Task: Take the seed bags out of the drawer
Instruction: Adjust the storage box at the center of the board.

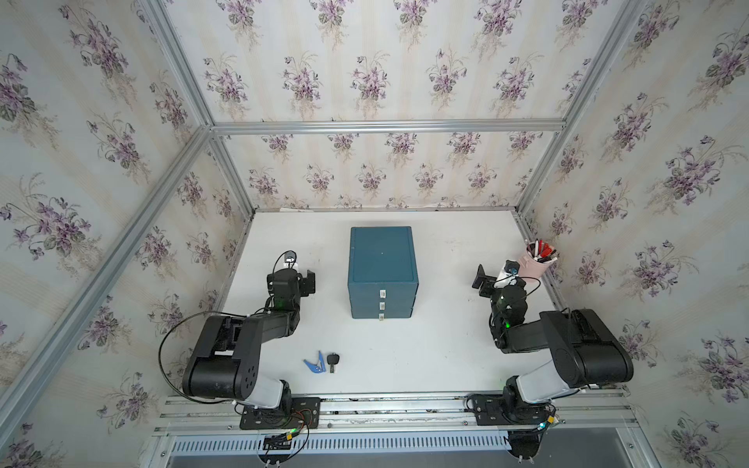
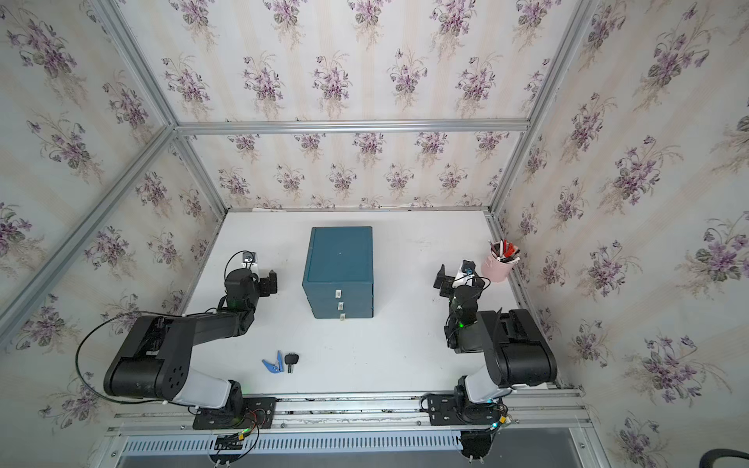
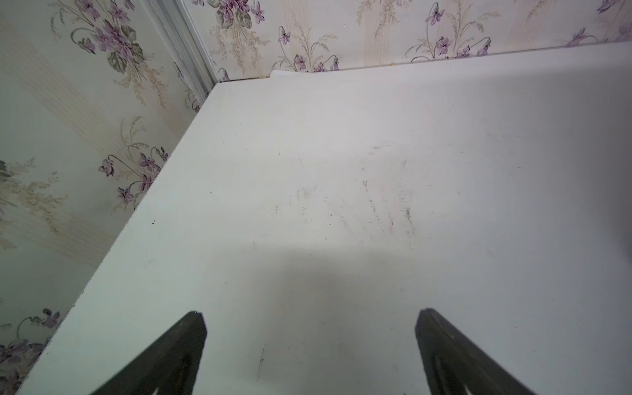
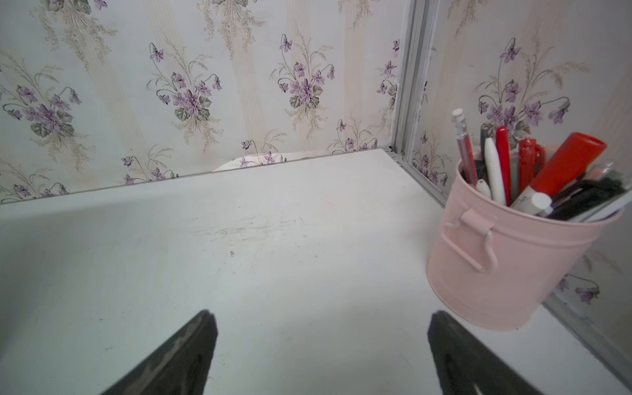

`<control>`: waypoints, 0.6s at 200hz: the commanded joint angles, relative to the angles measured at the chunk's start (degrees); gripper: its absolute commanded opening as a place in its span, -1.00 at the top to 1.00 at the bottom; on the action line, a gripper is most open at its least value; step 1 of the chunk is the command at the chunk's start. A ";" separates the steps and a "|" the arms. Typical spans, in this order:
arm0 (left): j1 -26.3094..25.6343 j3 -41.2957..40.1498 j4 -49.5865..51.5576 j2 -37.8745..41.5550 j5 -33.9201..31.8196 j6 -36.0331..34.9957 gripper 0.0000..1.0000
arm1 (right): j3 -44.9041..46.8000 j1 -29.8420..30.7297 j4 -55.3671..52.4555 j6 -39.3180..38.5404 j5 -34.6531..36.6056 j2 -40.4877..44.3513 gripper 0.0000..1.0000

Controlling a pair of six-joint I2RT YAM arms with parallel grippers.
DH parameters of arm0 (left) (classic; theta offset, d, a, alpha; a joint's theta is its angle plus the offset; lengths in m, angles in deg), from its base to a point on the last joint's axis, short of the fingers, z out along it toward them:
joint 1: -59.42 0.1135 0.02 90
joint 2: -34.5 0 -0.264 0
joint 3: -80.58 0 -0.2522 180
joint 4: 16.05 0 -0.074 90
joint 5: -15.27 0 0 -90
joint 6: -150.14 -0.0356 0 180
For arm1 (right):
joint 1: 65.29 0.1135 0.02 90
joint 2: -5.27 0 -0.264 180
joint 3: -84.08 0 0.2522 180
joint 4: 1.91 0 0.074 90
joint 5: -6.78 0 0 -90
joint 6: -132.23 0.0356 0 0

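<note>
A teal cabinet [image 1: 382,259] [image 2: 339,255] stands at the middle of the white table, and its three stacked drawer fronts [image 1: 381,303] with small white tabs are all pushed in. No seed bags show in any view. My left gripper [image 1: 310,281] [image 2: 272,281] hovers left of the cabinet, apart from it, open with nothing between its fingers [image 3: 191,342]. My right gripper [image 1: 481,279] [image 2: 441,279] hovers right of the cabinet, also open and empty. Both wrist views show only bare table between the fingertips [image 4: 201,342].
A pink metal bucket [image 1: 535,263] [image 4: 506,260] full of pens stands at the right wall, just behind the right gripper. A blue clip [image 1: 314,362] and a black key [image 1: 333,360] lie near the table's front. Papered walls close in three sides.
</note>
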State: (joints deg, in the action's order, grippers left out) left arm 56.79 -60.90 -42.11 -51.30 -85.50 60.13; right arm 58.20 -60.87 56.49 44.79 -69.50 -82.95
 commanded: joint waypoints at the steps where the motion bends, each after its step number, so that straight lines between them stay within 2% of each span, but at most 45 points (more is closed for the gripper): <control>1: 0.03 0.17 -1.45 0.15 -0.05 -0.34 -1.00 | 0.10 -0.07 2.13 -0.41 0.07 0.24 -1.00; 120: 0.09 0.21 -1.14 0.19 0.09 -0.22 -1.00 | 0.27 -0.08 2.40 -0.37 0.47 0.40 -1.00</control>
State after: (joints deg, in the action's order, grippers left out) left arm 56.79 -60.90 -42.08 -51.30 -85.50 60.13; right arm 58.22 -60.87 56.49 44.79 -69.53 -82.89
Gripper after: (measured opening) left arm 0.998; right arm 0.998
